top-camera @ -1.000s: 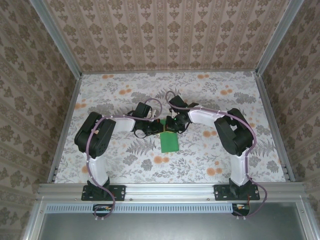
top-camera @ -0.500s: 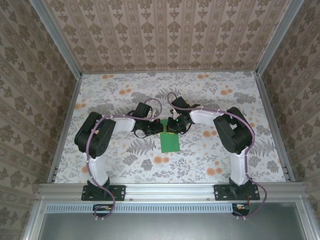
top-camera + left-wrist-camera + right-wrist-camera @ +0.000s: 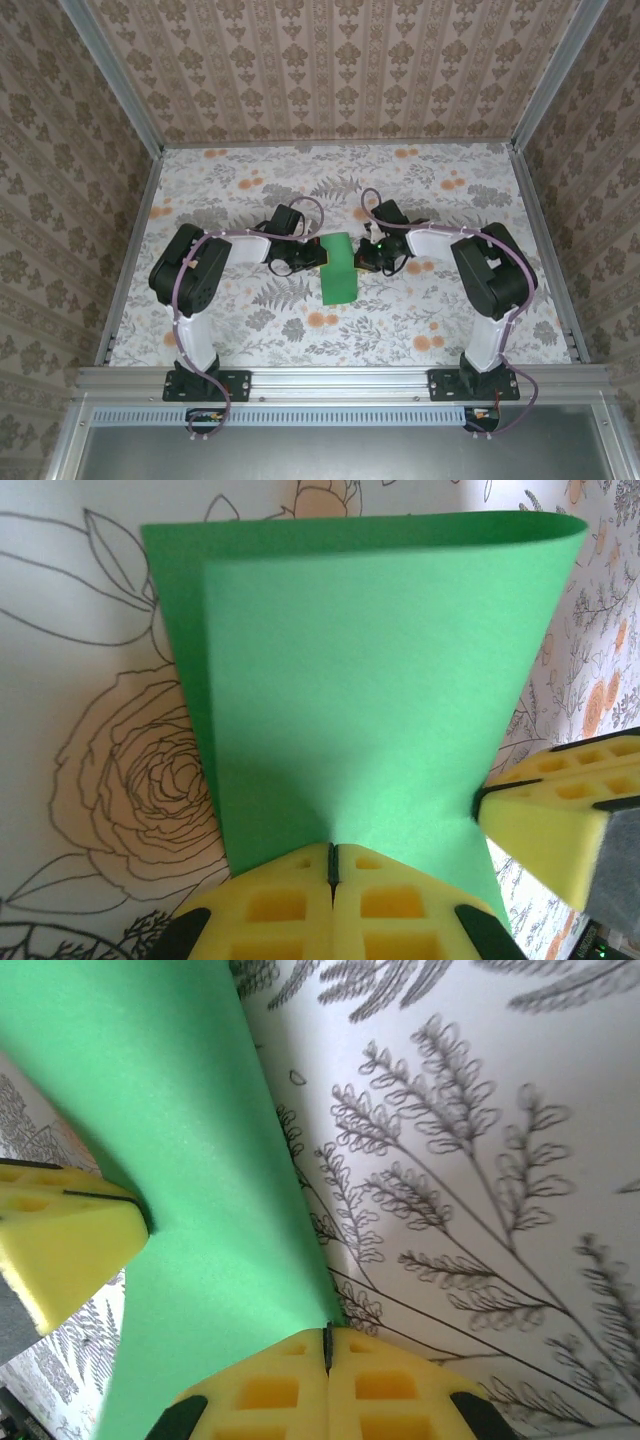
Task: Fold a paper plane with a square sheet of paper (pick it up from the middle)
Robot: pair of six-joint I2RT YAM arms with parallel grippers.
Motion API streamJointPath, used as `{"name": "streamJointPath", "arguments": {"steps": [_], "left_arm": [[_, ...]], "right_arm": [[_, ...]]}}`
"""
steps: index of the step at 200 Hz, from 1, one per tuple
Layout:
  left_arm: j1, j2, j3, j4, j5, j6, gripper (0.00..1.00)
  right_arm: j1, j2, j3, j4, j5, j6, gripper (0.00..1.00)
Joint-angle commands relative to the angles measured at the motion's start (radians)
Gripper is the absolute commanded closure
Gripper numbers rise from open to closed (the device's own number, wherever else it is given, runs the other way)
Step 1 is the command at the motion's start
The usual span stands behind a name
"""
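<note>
1. The left gripper (image 3: pixel 333 865) sits at the bottom of the left wrist view. Its yellow pads are pressed flat together, with their tips on top of the square sheet of paper (image 3: pixel 370 680).
2. The right gripper (image 3: pixel 327 1345) is closed the same way at the bottom of its own view. The green edge runs down to its tips, which rest at the opposite side of the sheet.
3. At the lower right of the left wrist view, the right gripper's pads touch the sheet's far edge, close to the left gripper's tips.
4. In the top view the sheet lies mid-frame, directly between the two grippers, the left one on its left edge and the right one on its right edge. Neither arm is the nearer.
5. The sheet's long axis runs up and down the frame, across the line joining the grippers.
6. The sheet is doubled over. One layer lies over the other, offset along the left, and they join at a rounded, uncreased bend at the upper right.
7. The coming move likely depends on squaring those offset layers before the bend is flattened against the table (image 3: pixel 250 180). I cannot tell whether the sheet touches the table.
</note>
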Motion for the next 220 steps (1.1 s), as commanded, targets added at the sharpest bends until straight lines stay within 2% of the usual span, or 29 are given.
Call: {"name": "streamJointPath", "arguments": {"steps": [1, 55, 83, 125, 165, 192, 220], "left_arm": [[-0.007, 0.106, -0.075, -0.215, -0.187, -0.004, 1.00], [-0.011, 0.109, -0.067, -0.226, -0.187, 0.017, 1.00], [-0.012, 0.109, -0.068, -0.227, -0.190, 0.019, 1.00], [-0.012, 0.116, -0.084, -0.214, -0.193, 0.018, 1.00], [-0.011, 0.126, -0.088, -0.204, -0.189, 0.021, 1.00], [-0.012, 0.125, -0.088, -0.204, -0.187, 0.020, 1.00], [-0.012, 0.125, -0.088, -0.206, -0.189, 0.018, 1.00]], "right_arm": [[0.014, -0.059, 0.019, -0.017, 0.024, -0.018, 1.00], [0.055, 0.092, 0.135, 0.081, -0.038, 0.024, 1.00], [0.049, 0.139, 0.162, 0.062, -0.022, 0.008, 1.00], [-0.024, 0.133, 0.066, 0.100, -0.001, -0.002, 1.00], [-0.095, 0.056, 0.025, 0.092, 0.052, -0.012, 1.00], [-0.050, -0.023, 0.013, 0.141, 0.100, 0.001, 1.00], [0.019, 0.015, 0.045, 0.187, 0.090, 0.032, 1.00]]}}
